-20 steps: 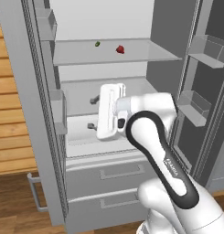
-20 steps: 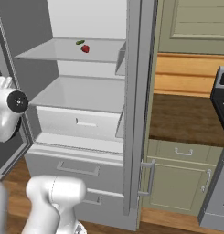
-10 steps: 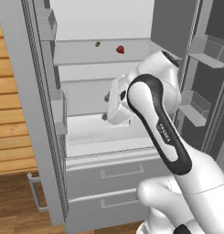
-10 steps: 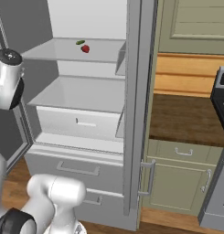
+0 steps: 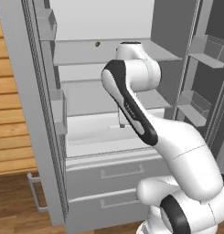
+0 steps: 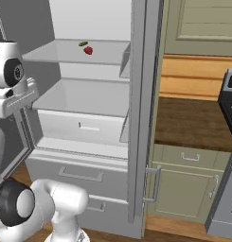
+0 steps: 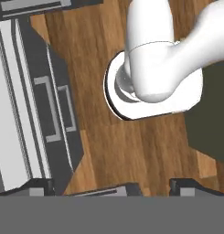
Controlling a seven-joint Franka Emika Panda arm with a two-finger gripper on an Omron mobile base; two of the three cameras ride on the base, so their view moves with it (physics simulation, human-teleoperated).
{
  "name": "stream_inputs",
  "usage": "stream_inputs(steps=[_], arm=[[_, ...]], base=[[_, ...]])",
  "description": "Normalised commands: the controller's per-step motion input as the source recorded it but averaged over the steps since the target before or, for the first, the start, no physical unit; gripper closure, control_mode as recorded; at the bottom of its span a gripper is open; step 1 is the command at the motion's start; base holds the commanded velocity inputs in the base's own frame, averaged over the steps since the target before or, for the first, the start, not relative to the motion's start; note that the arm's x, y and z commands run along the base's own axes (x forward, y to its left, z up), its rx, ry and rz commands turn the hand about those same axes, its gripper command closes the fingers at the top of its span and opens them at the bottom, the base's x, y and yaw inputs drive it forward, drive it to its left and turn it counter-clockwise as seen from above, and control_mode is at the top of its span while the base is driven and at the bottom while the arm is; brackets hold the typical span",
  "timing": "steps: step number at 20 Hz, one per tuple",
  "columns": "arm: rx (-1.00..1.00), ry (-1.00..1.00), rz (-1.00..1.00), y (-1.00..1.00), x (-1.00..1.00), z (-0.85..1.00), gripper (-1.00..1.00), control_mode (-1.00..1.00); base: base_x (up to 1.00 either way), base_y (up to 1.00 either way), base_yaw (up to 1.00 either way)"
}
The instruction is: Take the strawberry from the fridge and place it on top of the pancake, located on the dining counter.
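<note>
The fridge (image 5: pixel 22 91) stands open, and its pale shelves also show in the right base view (image 6: pixel 79 97). A tiny red strawberry (image 6: pixel 88 50) lies on the upper shelf beside a small dark green item (image 6: pixel 83 44). In the left base view my arm's elbow hides the strawberry, while the green item (image 5: pixel 97 44) shows. My gripper (image 5: pixel 123 121) hangs in front of the middle shelf, pointing down, well below the strawberry. In the hand view its fingertips (image 7: pixel 155 187) stand apart over the wooden floor, holding nothing. The pancake and the dining counter are out of view.
Two grey bottom drawers (image 5: pixel 118 173) sit under the shelves. Door bins (image 5: pixel 205 50) jut out on the right door. Right of the fridge are a dark-topped counter (image 6: pixel 193 123) on pale green cabinets and a stove edge (image 6: pixel 228 94). My white base (image 7: pixel 154 91) is below the hand.
The arm has swung its elbow up in front of the upper shelf, now covering the strawberry in the left base view. The hand has turned to point down. The base has stayed put.
</note>
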Motion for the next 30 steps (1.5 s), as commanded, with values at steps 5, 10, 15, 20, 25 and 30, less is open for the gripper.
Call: stream_inputs(steps=[5,10,15,20,25,30], arm=[[-0.23,-0.13,0.49,-0.82,0.09,-0.69,-1.0,-1.0],[-0.01,-0.24,0.84,-0.69,-0.01,-0.17,-1.0,-1.0],[0.15,0.09,0.68,-0.25,0.04,0.25,-1.0,-1.0],[0.02,0.05,0.73,-0.07,-0.04,0.0,-1.0,-1.0],[-0.06,0.01,0.66,-0.17,-0.17,-0.03,-1.0,-1.0],[-0.19,-0.13,0.37,-0.21,-0.59,-0.24,-1.0,-1.0]], base=[[0.0,0.0,0.0],[0.0,0.0,0.0],[0.0,0.0,0.0],[0.0,0.0,0.0],[0.0,0.0,0.0],[0.0,0.0,0.0]])
